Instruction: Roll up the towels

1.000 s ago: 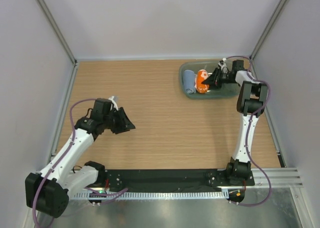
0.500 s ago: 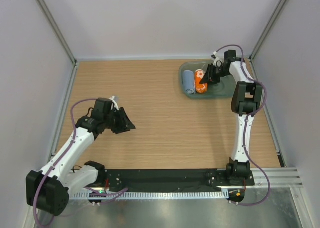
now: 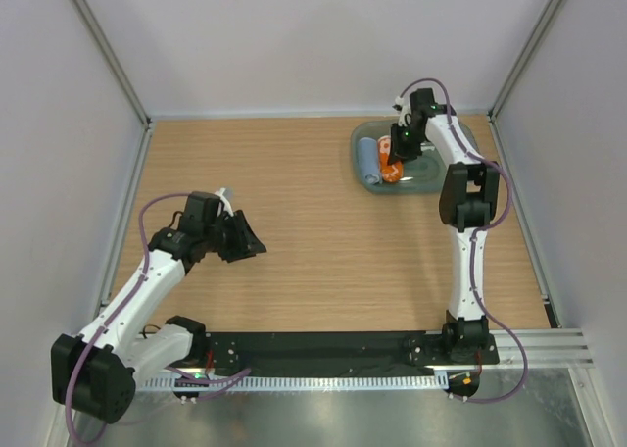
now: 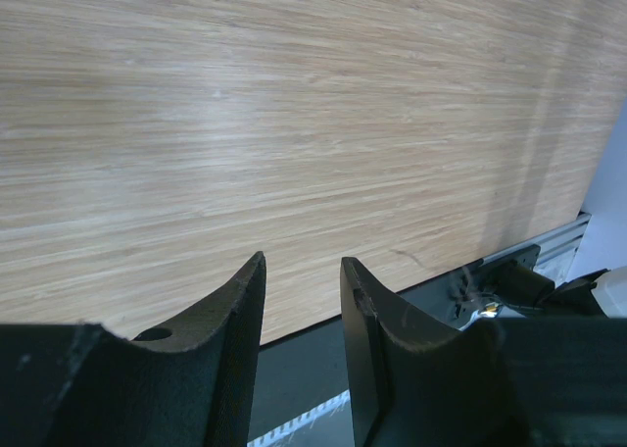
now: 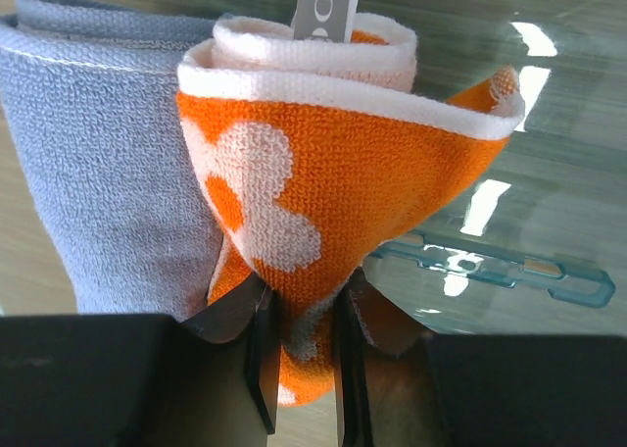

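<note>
The rolled orange-and-white towel [image 5: 323, 163] lies in the teal plastic tray [image 3: 431, 177] at the back right, against the rolled light blue towel [image 5: 98, 143], which is on its left. In the top view the blue roll [image 3: 369, 160] and the orange roll [image 3: 390, 171] lie side by side. My right gripper [image 5: 302, 315] is shut on a fold of the orange towel and is above the tray [image 3: 400, 151]. My left gripper [image 4: 302, 271] is open and empty over bare wood at the left [image 3: 247, 241].
The tray's translucent floor [image 5: 529, 202] is bare to the right of the rolls. Grey walls and metal posts close in the wooden table [image 3: 294, 212]. A black base rail [image 4: 313, 369] runs along the near edge.
My right gripper has turned in place over the tray, still gripping the orange towel. The left arm has not moved.
</note>
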Tool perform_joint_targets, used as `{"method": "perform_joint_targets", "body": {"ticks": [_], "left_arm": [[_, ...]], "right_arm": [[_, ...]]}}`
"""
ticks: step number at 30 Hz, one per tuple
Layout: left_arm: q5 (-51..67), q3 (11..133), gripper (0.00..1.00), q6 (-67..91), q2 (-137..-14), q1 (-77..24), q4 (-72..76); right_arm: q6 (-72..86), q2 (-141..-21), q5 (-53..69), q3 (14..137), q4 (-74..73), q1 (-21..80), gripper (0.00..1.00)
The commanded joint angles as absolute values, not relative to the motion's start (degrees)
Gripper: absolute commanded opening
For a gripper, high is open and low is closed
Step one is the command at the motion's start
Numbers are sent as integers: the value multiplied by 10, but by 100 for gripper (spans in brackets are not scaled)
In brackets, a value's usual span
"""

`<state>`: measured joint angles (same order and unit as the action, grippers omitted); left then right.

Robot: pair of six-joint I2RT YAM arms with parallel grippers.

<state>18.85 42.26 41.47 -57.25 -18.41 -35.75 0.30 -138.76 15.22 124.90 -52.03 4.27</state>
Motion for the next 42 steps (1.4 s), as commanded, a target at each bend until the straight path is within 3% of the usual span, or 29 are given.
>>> {"method": "perform_joint_targets", "body": {"ticks": [1, 5, 6, 8, 12, 16, 18, 32, 42], "left_arm": [[200, 419, 38, 404, -562, -185, -340], [202, 418, 37, 405, -559, -185, -340], [201, 419, 37, 405, -559, -186, -340], [200, 418, 38, 405, -559, -186, -339], [200, 418, 38, 406, -554, -185, -340], [200, 417, 38, 406, -551, -186, -340], [200, 417, 38, 406, -551, -185, -340], [199, 417, 38, 407, -548, -185, -339], [199, 417, 38, 407, -550, -186, -339]], "right_arm": [[-8, -1417, 12, 1245, -556, 58, 22], [-2, -1422, -23, 1257, -567, 62, 33], [-2, -1416, -27, 1259, -567, 63, 41], [-2, -1405, -37, 1259, -569, 63, 46], [16, -1381, -42, 1268, -574, 63, 65], [18, -1361, -49, 1279, -584, 63, 75], [21, -1350, -49, 1285, -587, 64, 88], [44, -1295, 23, 1290, -584, 63, 99], [57, -1267, 35, 1278, -584, 69, 99]]}}
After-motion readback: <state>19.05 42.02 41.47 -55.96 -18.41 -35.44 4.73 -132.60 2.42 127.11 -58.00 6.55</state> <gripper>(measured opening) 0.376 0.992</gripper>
